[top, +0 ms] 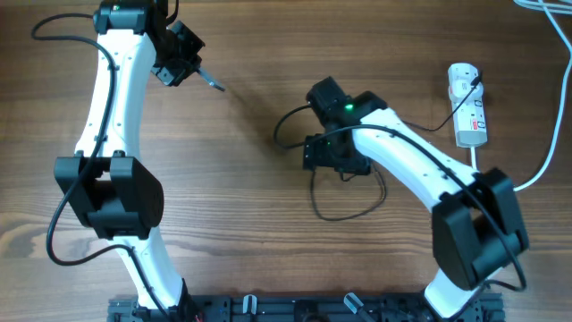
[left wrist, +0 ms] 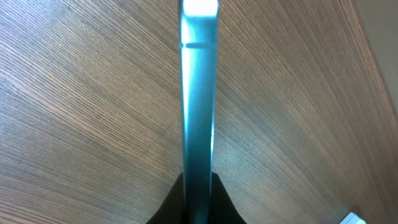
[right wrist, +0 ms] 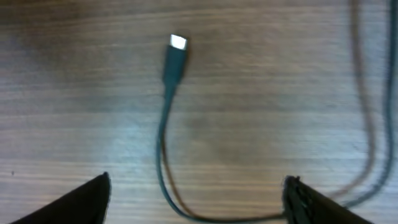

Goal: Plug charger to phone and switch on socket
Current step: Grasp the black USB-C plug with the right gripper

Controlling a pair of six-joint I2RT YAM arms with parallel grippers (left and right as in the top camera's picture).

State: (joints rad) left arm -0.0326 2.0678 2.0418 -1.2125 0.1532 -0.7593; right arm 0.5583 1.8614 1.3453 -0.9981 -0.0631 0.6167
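Observation:
My left gripper (top: 189, 67) at the table's far left is shut on the phone (top: 211, 84). In the left wrist view the phone (left wrist: 199, 93) stands edge-on, a cyan strip running up from between the black fingers (left wrist: 171, 208). The charger cable (top: 349, 213) loops on the wood in the middle. My right gripper (top: 332, 154) hovers over it. In the right wrist view the jaws stand wide open (right wrist: 196, 202); the cable (right wrist: 163, 130) curves between them to its black connector tip (right wrist: 176, 53), which lies free on the table. The white socket (top: 469, 105) lies at the far right.
A white cord (top: 541, 174) runs from the socket's near end out to the right edge and up along it. Another stretch of thin black cable (right wrist: 367, 124) passes on the right of the right wrist view. The tabletop is brown wood.

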